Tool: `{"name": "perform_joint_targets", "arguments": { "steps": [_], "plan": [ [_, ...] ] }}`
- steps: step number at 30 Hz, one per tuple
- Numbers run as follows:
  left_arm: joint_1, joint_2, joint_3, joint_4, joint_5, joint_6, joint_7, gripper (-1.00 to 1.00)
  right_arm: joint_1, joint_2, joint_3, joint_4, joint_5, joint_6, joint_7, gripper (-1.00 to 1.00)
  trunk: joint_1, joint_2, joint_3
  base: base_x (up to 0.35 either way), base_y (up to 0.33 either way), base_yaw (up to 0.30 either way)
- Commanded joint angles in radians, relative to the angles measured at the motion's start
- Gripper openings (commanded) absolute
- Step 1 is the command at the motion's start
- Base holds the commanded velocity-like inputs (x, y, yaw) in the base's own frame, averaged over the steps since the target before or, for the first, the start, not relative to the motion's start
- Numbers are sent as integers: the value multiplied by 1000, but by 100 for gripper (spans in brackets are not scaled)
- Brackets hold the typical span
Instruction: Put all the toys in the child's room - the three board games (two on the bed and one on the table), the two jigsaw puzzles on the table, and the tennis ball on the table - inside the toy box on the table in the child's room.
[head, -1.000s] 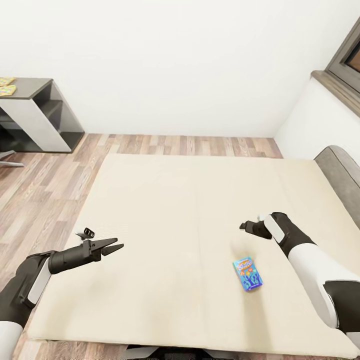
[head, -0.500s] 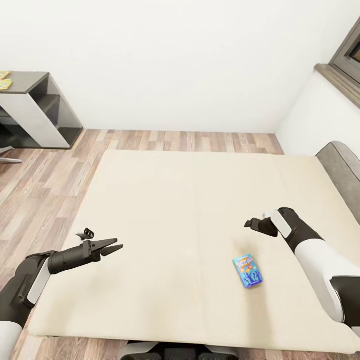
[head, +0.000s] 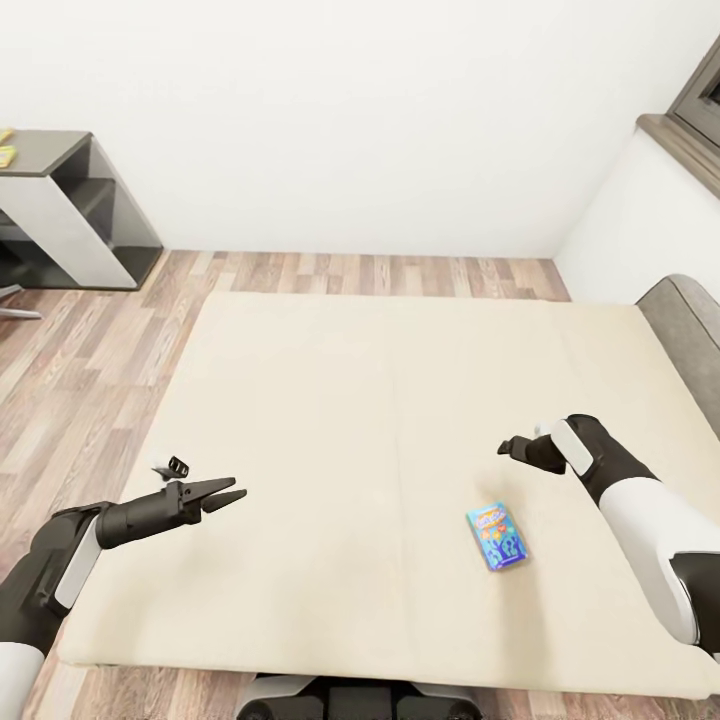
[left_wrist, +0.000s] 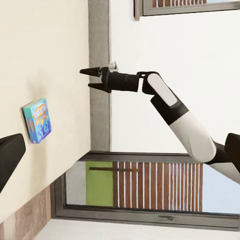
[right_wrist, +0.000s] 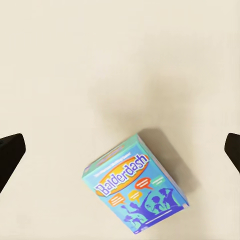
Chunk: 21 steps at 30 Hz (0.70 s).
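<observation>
**Head view: right arm rises off the bed, blue game box left lying**

Head view has the blue board game (head: 497, 537) lying flat on the bed (head: 330, 400), lower right of centre. Over the last second the right gripper (head: 512, 447) has drifted toward the right and away from the box, now hovering up and to the right of it, well apart; the whole picture has also slid a little, so the camera moved too. The box itself has not been lifted, so this toy is still to be collected. In the right wrist view the box (right_wrist: 136, 190) sits between the two dark fingertips at the frame edges: the jaws are spread wide, released, touching nothing. The left gripper (head: 224, 494) hangs over the bed's left edge, jaws parted and empty. The table (head: 60, 190) stands at the upper left.
</observation>
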Motion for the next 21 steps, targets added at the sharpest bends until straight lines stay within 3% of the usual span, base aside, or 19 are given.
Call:
{"name": "perform_joint_targets", "arguments": {
  "steps": [1, 21],
  "plan": [
    [0, 0, 0, 0, 1, 11, -2, 100, 0, -1, 8, -1, -11, 3, -8, 100, 0, -2, -3, 0, 0, 0],
    [0, 0, -1, 0, 2, 10, -1, 100, 0, -1, 8, 7, -12, -1, 0, 100, 0, -2, -36, 0, 0, 0]
  ]
}}
